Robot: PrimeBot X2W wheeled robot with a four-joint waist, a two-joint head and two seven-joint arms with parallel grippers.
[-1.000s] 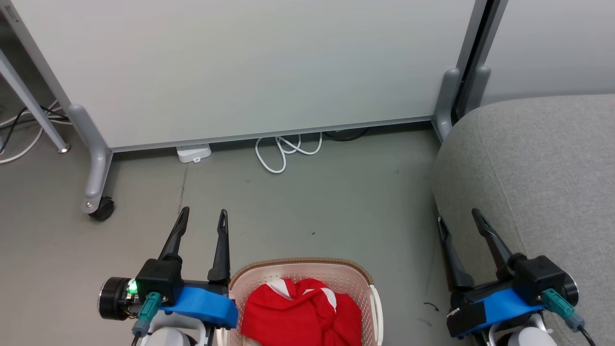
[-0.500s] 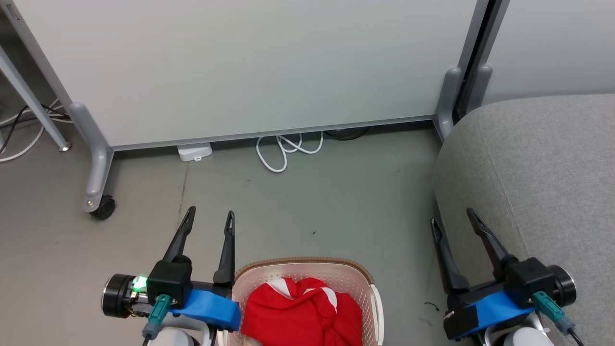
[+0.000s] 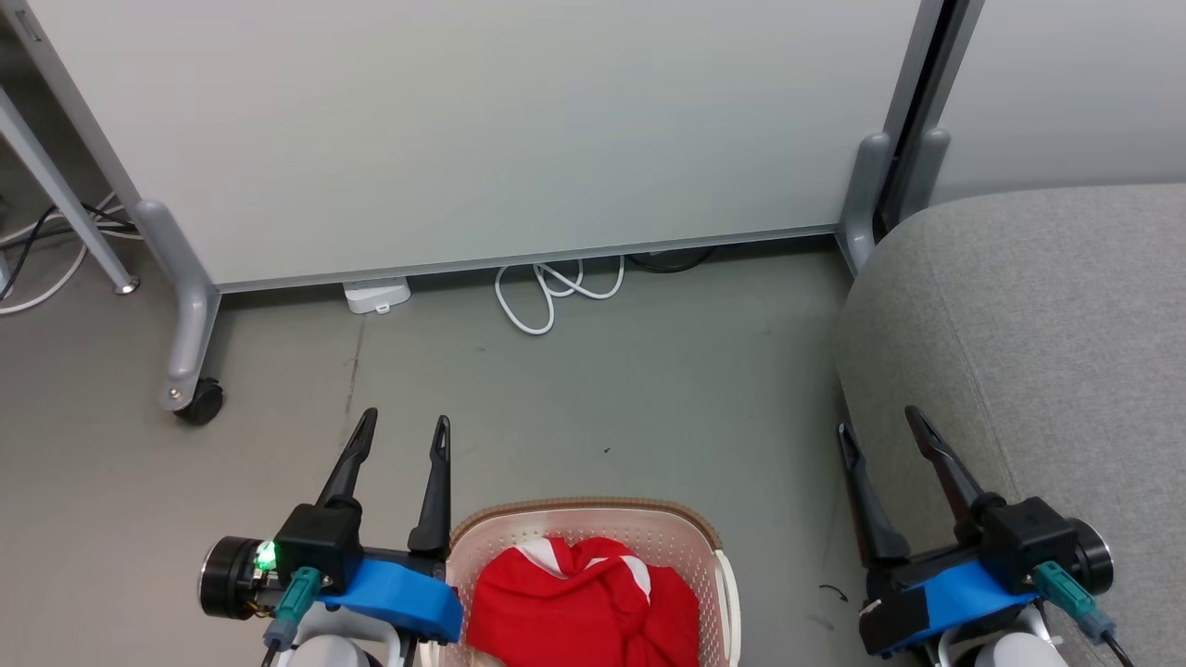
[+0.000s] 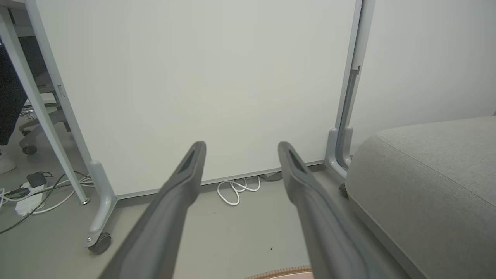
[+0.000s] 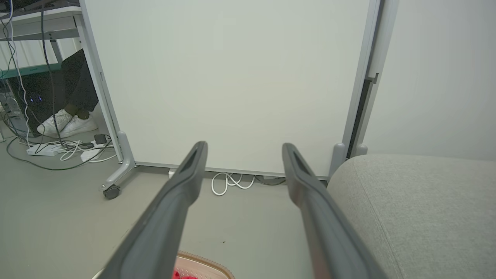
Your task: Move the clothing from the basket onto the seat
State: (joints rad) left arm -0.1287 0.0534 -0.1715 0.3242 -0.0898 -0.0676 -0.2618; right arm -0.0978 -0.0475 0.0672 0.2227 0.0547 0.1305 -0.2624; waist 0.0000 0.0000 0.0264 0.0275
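Bright red clothing (image 3: pixel 582 602) with white bands lies bunched inside the cream perforated basket (image 3: pixel 681 537), which stands on the floor at the bottom centre of the head view; a sliver of the basket (image 5: pixel 201 263) and its red clothing (image 5: pixel 182 275) also appears low in the right wrist view. The grey seat (image 3: pixel 1047 343) rises at the right. My left gripper (image 3: pixel 406 424) is open just left of the basket, nothing between its fingers. My right gripper (image 3: pixel 878 419) is open beside the seat's left edge. The jersey's lettering is hidden.
A white partition panel (image 3: pixel 463 120) on grey castor feet (image 3: pixel 190 394) stands behind. A coiled white cable (image 3: pixel 547 292) and a small white box (image 3: pixel 375 295) lie at its base. A person's white shoes (image 5: pixel 66 122) and floor cables show at the left.
My left gripper has barely moved. My right gripper moved a little left, then back. The clothing and basket have stayed put.
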